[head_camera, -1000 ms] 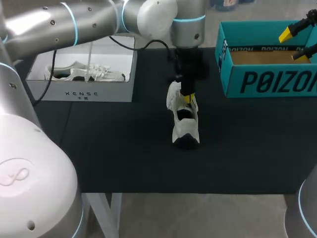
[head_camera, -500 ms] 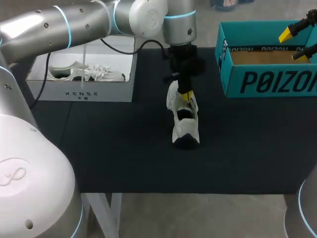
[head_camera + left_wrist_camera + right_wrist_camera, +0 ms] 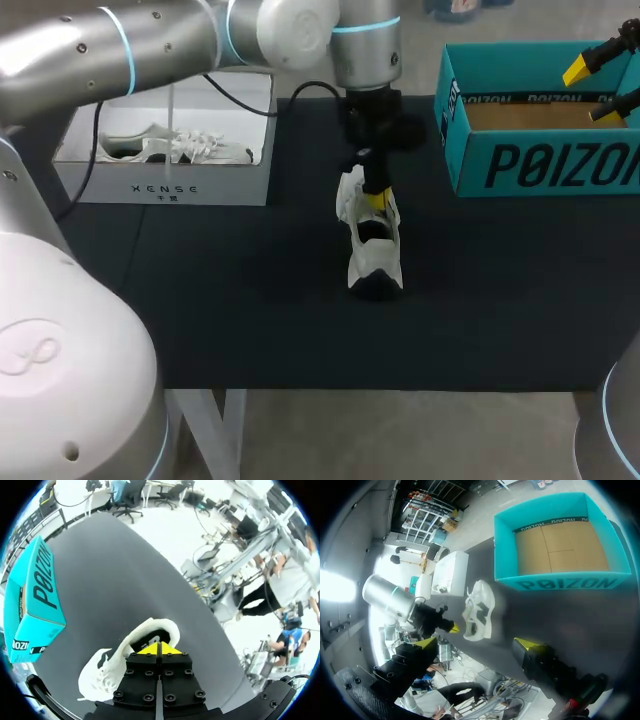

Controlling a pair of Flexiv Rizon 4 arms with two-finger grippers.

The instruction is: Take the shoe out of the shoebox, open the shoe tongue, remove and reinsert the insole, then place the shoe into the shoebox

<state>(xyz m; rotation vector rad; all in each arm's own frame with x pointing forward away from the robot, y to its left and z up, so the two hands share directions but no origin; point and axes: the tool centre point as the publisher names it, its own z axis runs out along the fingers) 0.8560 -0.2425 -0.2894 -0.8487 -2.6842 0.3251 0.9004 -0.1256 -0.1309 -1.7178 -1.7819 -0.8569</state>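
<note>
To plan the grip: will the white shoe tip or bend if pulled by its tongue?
The shoe probably tips easily: it stands free on its narrow sole. Its upper looks soft and crumpled near the left gripper, so it likely bends first.

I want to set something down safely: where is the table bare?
Bare: the mat between white box and shoe, and between shoe and shoebox, plus the whole near edge. Crowded: the shoe's far end, under the left fingers.
</note>
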